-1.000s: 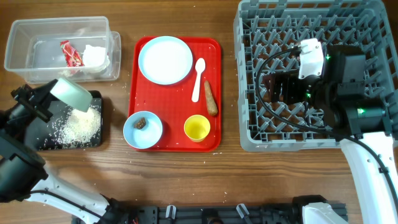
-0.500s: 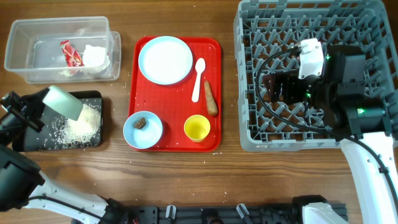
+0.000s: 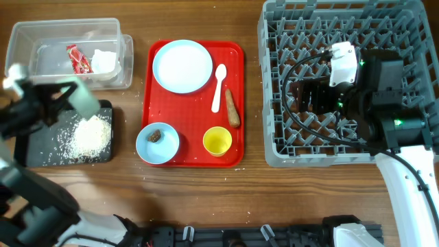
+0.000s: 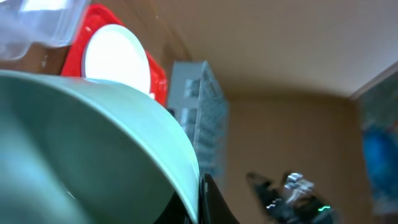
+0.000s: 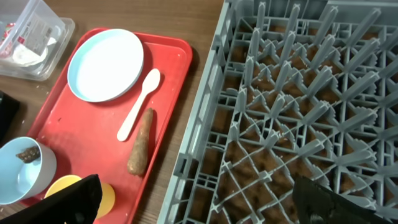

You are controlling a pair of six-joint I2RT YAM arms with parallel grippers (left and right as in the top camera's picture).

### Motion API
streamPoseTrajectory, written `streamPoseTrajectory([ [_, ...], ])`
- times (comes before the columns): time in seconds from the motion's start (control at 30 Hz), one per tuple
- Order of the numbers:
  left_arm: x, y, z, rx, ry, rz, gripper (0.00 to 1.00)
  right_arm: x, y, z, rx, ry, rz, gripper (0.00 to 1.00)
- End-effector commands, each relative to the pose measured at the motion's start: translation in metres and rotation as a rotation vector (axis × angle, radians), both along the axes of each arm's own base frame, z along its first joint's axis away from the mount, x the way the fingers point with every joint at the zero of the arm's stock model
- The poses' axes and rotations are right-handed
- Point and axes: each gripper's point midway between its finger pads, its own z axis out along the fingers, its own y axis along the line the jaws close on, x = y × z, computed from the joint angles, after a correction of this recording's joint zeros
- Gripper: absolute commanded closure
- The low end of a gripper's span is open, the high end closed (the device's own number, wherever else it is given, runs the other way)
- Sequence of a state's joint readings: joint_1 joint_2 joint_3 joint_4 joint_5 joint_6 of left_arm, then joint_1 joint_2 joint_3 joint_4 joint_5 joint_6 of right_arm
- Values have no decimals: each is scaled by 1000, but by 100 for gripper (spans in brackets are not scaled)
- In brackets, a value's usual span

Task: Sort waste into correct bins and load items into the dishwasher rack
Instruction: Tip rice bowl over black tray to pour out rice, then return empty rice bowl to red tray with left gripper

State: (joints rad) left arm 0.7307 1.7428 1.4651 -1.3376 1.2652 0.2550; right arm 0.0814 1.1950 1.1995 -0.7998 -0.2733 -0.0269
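Three wastes are lying binned: rice (image 3: 89, 137) in the black tray (image 3: 41, 147), wrapper (image 3: 77, 58) and tissue (image 3: 104, 60) in the clear tub (image 3: 20, 65). Your left tool (image 3: 62, 101) is pinching the mint-green bowl (image 3: 81, 99) above that tray's edge. Your right tool (image 5: 205, 202), spread, is hovering over the unloaded dishwasher rack (image 3: 274, 147).

The table (image 3: 206, 199) is mid-brown wood with a streaky grain running across it. The serving tray (image 3: 236, 103) is bright red. On it the plate (image 3: 182, 65) is pale blue, nearly white in the middle, the spoon (image 3: 218, 86) is white, the finger-shaped food piece (image 3: 233, 108) is orange-brown, the cup (image 3: 217, 141) is yellow, and the blue bowl (image 3: 167, 147) is pale, with a dark brown lump (image 3: 157, 135). The green bowl (image 3: 82, 99) is mint. The black tray (image 3: 41, 154) is speckled with white rice (image 3: 86, 137). The tub (image 3: 41, 34) is clear, showing a red wrapper (image 3: 77, 58) and white tissue (image 3: 106, 62). The rack (image 3: 322, 159) is plain grey, its floor a criss-cross grid
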Motion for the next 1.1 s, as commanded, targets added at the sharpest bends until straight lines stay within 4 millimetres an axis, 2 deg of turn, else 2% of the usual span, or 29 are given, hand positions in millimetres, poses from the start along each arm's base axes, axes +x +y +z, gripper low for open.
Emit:
streamPoseTrajectory([
  [0.0,15,-49,3,149,67,-93,96,3,4,8,19,-16,12,0],
  [0.17,39,-111,-21,369,115,-206,96,3,3,7,18,-15,12,0],
  [0.23,43,-143,-36,529,117,-270,96,3,3,7,18,-15,12,0],
  [0.37,39,-200,-64,855,103,-384,96,3,3,7,18,-15,12,0],
  [0.5,32,-235,-96,1114,165,-354,96,3,3,7,18,-16,11,0],
  [0.6,23,-262,-123,1250,167,-411,96,3,4,8,18,-16,12,0],
  [0.73,7,-285,-161,1320,204,-522,96,2,3,6,16,-10,10,0],
  [0.9,9,-278,-184,1386,266,-490,96,2,3,6,15,-7,9,0],
  [1.0,17,-279,-191,1387,256,-473,95,2,3,6,15,-8,9,0],
  [1.07,25,-284,-190,1371,225,-450,81,2,3,5,15,-6,9,1],
])
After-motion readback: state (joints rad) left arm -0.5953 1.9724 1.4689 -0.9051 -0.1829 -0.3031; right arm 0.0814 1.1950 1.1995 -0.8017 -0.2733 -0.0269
